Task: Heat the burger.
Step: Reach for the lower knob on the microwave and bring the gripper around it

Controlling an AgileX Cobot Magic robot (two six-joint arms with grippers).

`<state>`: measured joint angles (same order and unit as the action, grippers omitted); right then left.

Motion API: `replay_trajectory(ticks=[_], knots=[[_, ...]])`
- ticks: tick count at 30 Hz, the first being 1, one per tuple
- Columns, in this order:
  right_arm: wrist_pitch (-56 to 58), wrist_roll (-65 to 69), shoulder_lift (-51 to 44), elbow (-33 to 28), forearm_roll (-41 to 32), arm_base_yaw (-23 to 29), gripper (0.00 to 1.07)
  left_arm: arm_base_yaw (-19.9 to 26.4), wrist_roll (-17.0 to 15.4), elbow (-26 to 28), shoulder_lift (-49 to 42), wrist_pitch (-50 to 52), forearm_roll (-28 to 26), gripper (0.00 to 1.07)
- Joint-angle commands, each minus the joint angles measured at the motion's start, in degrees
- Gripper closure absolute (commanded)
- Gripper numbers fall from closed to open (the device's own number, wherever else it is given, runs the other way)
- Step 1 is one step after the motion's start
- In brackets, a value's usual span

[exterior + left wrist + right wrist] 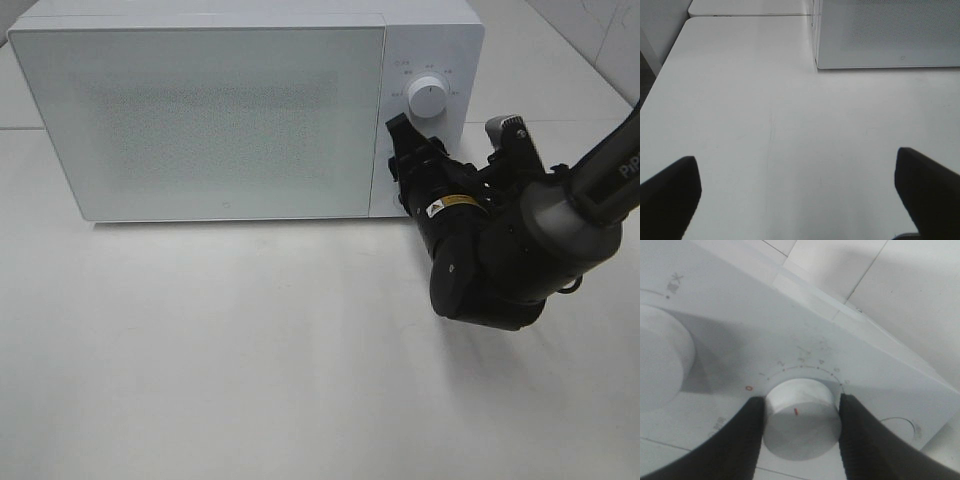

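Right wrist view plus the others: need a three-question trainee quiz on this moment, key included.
1. True or false: the microwave door is open.
2. The right gripper grips: A) the upper knob, B) the lower knob, C) a door handle.
3. Fill in: the left gripper hangs ____ above the table, holding nothing.
Key: 1 false; 2 B; 3 open.

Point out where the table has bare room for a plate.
Free: the table stretch in front of the microwave, and the strip left of it. Crowded: back right, where the right end effector clamps the lower dial and its arm overhangs the table.
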<state>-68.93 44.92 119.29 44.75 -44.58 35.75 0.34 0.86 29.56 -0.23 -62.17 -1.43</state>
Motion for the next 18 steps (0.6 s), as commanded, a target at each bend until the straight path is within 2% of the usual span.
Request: replay_trajectory(ticks=[1,18], knots=[[-11.34,4.87,-0.11,1.55,3.04,-0.4,0.96,0.11,-0.06,0.0,-0.97,0.69,-0.63,0.09],[-11.34,18.51,-0.11,1.55,-1.66,-0.4,0.96,0.11,-0.06,0.0,-0.97,0.69,-0.63,0.09]])
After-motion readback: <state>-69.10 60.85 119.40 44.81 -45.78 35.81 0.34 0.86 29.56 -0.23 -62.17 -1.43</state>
